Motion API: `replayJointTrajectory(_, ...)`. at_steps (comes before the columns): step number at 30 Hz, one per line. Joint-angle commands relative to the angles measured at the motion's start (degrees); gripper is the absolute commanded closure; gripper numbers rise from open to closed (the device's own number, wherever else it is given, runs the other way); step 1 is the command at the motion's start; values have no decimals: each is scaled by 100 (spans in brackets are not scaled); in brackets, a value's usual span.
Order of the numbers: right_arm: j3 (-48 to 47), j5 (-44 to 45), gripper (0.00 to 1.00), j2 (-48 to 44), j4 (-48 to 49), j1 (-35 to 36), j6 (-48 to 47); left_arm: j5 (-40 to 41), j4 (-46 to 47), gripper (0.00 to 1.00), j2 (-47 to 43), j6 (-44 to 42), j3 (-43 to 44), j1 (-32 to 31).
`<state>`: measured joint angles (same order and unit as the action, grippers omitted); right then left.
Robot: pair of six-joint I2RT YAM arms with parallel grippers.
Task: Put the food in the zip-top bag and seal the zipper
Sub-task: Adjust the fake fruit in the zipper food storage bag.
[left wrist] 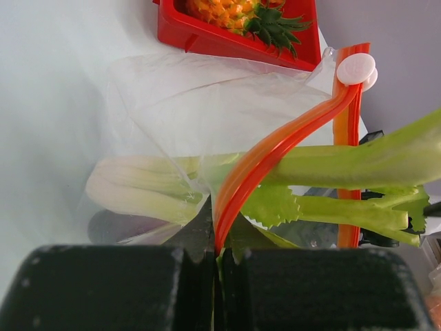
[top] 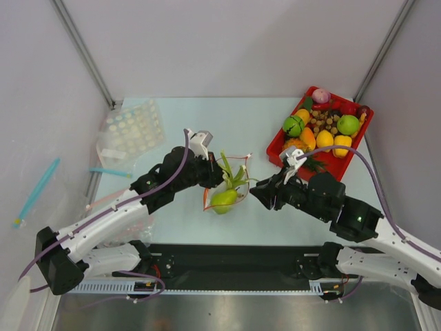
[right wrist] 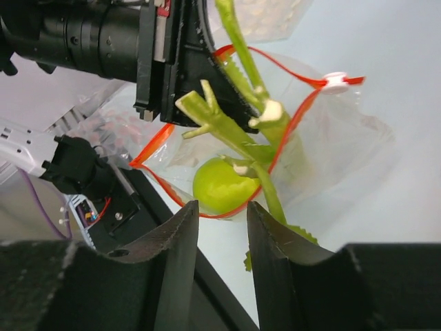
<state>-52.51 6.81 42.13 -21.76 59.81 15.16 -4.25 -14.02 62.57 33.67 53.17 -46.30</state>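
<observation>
The left tool is pinched closed; the right tool faces it, jaws slightly apart.

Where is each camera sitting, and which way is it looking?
Top camera: above and behind, looking down on the bag and red tray; left arm and right arm show.
Left wrist camera: on the left arm, looking along the left gripper, shut on the bag's orange strip, toward the celery.
Right wrist camera: on the right arm, looking past the open right gripper at the pear in the bag.
Shared: both wrist views show the celery.
</observation>
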Motion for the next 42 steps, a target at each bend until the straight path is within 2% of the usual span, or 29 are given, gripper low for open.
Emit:
replayJointTrajectory(1,-110,-548,60,286,163,22,-22,91,409,96,-201,131,18,60)
replayJointTrajectory(5,-180,-524,53,629,146,83,5,109,418,96,-227,140,18,51)
replayJointTrajectory(8,-216,-260,52,744,119,83,57,91,418,96,-227,131,18,51)
replayJointTrajectory(13,73,-189,52,-18,488,39,57,-32,479,98,-192,26,-8,51)
replayJointTrajectory(16,136,144,50,-397,454,31,84,-190,611,99,-69,-18,-17,51)
replayJointTrajectory(21,171,795,50,-539,365,-84,49,-742,743,99,159,-168,36,43)
replayJointTrajectory(25,162,1050,40,-574,278,-215,-319,-1225,691,99,334,-413,185,16)
replayJointTrajectory(27,197,1199,43,-635,225,-259,-739,-1472,646,99,396,-519,255,-1)
replayJointTrajectory(28,224,1209,50,-662,190,-303,-951,-1656,620,99,440,-580,299,-10)
replayJointTrajectory(29,276,1209,51,-697,207,-451,-1032,-1719,611,99,476,-590,317,-19)
replayJointTrajectory(31,608,772,51,-846,573,-707,-1276,-1859,541,98,554,-633,369,-37)
replayJointTrajectory(32,741,569,46,-873,733,-812,-1305,-1904,506,98,581,-642,396,-37)
replayJointTrajectory(37,1058,-99,42,-803,1137,-1542,-1401,-2062,339,98,555,-695,466,-63)
replayJointTrajectory(40,1234,-915,36,-785,1427,-1718,-1498,-2027,216,97,362,-730,475,-89)
replayJointTrajectory(42,1366,-1469,24,-838,1578,-1745,-1664,-1922,198,96,204,-739,458,-168)
